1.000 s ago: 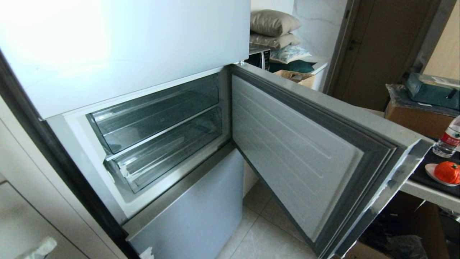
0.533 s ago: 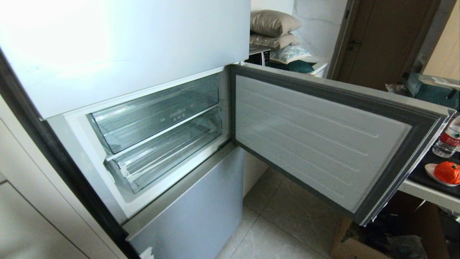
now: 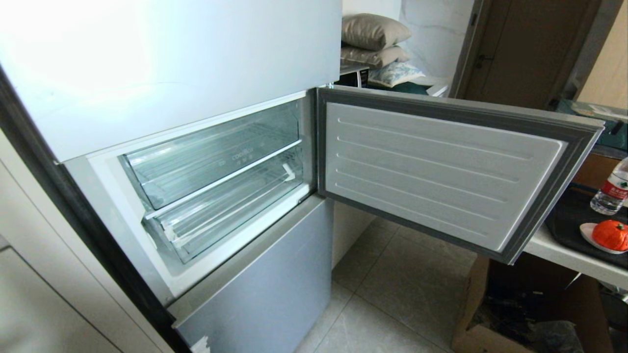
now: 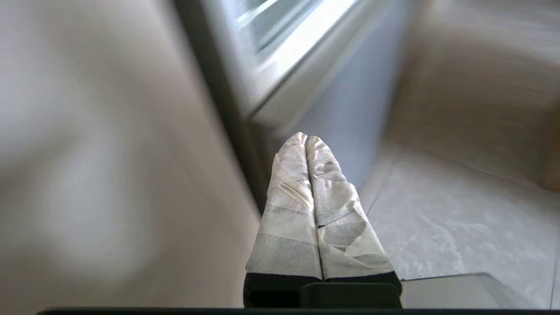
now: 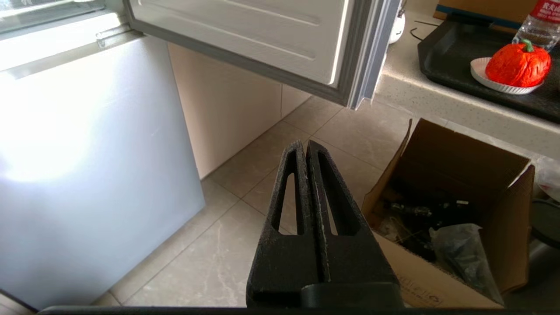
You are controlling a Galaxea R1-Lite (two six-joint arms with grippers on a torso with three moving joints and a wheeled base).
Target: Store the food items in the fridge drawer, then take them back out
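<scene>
Low beside the fridge's (image 3: 162, 59) dark edge: left gripper (image 4: 306, 139), taped fingers pressed together on nothing, tips aimed down past the grey lower panel (image 3: 265, 274) toward the tiled floor (image 3: 387, 304); parked out of the way, presumably. Up and ahead of those tips, inside the open compartment: two clear drawers, both pushed in and showing nothing inside. Lower one, the fridge drawer (image 3: 221, 215), ribbed floor bare, not yet pulled out for loading. Right of that: compartment door (image 3: 441, 166) swung wide, clearing reach to the drawers. Below the door: right gripper (image 5: 306, 146), black jaws closed flat together, empty, hanging over floor and a cardboard box (image 5: 455, 205). Up and to the right of those tips: orange-red food item (image 5: 518, 65) on a small white plate (image 5: 479, 72), on a dark tray (image 5: 446, 52), beside a water bottle (image 3: 613, 189), staged within the right arm's reach for the first pick, likely.
</scene>
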